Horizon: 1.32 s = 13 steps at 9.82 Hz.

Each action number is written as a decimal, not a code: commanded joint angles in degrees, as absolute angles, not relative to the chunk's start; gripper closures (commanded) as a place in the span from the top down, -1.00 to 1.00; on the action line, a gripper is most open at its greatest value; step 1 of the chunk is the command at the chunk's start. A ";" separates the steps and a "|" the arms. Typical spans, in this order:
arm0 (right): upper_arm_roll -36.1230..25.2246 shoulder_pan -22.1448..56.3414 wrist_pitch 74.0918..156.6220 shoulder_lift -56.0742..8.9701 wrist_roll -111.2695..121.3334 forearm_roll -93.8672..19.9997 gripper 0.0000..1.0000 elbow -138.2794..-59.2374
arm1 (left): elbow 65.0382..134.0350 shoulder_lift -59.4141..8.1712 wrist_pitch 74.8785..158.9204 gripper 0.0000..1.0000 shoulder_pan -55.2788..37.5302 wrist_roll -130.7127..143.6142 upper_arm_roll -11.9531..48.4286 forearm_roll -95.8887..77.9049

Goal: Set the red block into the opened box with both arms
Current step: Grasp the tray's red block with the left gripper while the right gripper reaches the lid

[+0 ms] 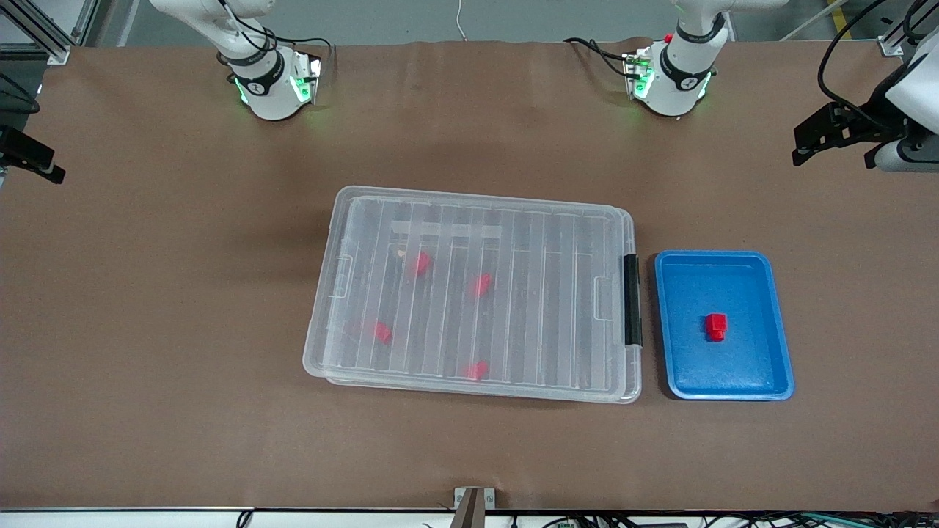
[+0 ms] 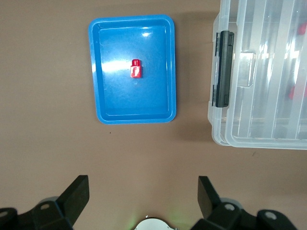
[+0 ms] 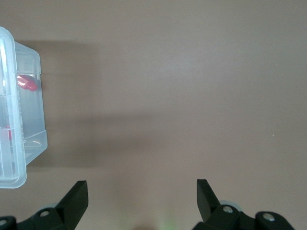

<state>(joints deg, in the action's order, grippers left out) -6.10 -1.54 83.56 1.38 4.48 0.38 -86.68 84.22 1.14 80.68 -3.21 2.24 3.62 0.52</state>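
The red block (image 1: 717, 326) (image 2: 135, 69) lies in the blue tray (image 1: 722, 255) (image 2: 132, 117), beside the box's latch end. The clear box (image 1: 543, 308) (image 2: 259, 72) (image 3: 14, 163) stands mid-table with its ribbed lid lying on it and the black latch (image 1: 631, 299) (image 2: 224, 69) facing the tray. My left gripper (image 2: 143, 184) hangs high and open over bare table between its base and the tray, holding nothing. My right gripper (image 3: 142, 188) hangs open and empty over bare table off the box's end toward the right arm.
Several other red blocks (image 1: 420, 263) show through the lid inside the box. The two arm bases (image 1: 271, 88) (image 1: 671, 77) stand along the table edge farthest from the front camera. Brown tabletop surrounds the box and the tray.
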 commanded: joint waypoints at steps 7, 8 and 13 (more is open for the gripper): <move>-4.14 2.78 83.32 -2.71 3.61 -0.70 1.00 -85.78 | 86.65 -12.53 87.17 1.00 -0.27 3.07 2.90 3.43; -2.74 4.90 84.10 -3.68 3.26 -0.70 1.00 -85.52 | 86.66 -16.57 89.01 1.00 0.00 3.69 2.90 3.43; 11.50 10.88 100.16 -18.78 -23.02 0.17 1.00 -87.96 | 86.49 -34.42 105.96 1.00 0.97 5.89 2.99 3.08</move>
